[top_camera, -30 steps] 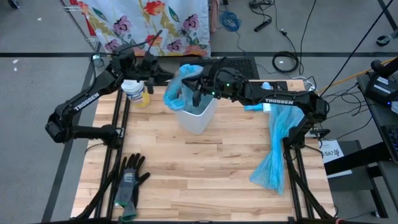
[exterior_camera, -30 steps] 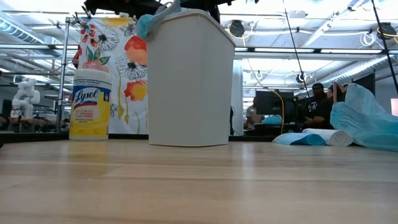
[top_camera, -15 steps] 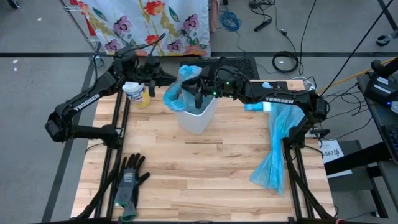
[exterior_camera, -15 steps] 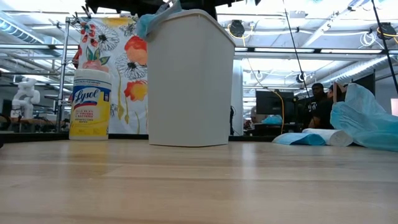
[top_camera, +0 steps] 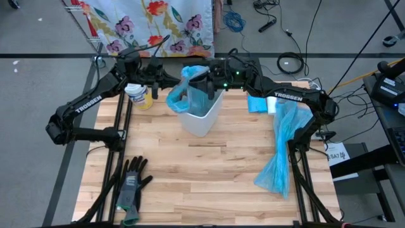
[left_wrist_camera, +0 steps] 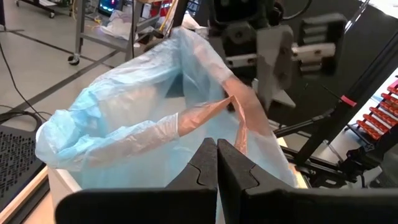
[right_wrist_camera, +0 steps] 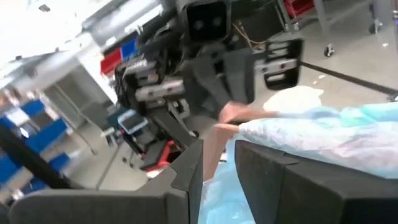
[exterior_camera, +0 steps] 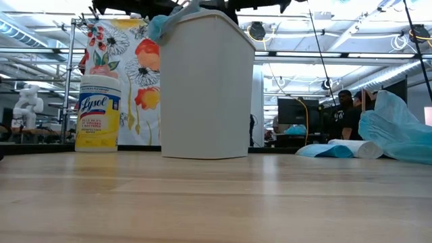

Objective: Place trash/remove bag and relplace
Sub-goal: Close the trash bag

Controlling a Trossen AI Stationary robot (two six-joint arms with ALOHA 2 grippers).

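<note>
A white bin (top_camera: 201, 117) (exterior_camera: 206, 84) stands on the table with a light-blue bag (top_camera: 183, 88) (left_wrist_camera: 130, 118) bunched in its mouth. My left gripper (top_camera: 169, 81) (left_wrist_camera: 216, 165) is at the bin's left rim, shut on the bag. My right gripper (top_camera: 205, 82) (right_wrist_camera: 217, 165) is above the bin's far-right rim, part open at the bag, and faces the left one across the opening. No trash scraps show in any view. My left gripper pinches the bag's rim film (left_wrist_camera: 205, 134) on the bin's left side, coming in about level from the table's left. A fold (left_wrist_camera: 199, 115) runs taut from there toward the other gripper. My right gripper has its two fingers parted at the bag's rim (right_wrist_camera: 249, 134) at the bin's far-right side, reaching in from the right. The film is raised above the bin's edge; one layer or several, I cannot tell.
A Lysol canister (top_camera: 138, 95) (exterior_camera: 98, 111) stands left of the bin. Black-and-grey gloves (top_camera: 131, 183) lie near the front left. A roll of blue bags (top_camera: 258, 104) (exterior_camera: 341, 150) and a loose blue bag (top_camera: 281, 149) draped over the right edge sit on the right.
My right gripper has barely moved, but has opened a little at the bag's rim. My left gripper has shifted a little toward the bin. The bin has stayed in place.
</note>
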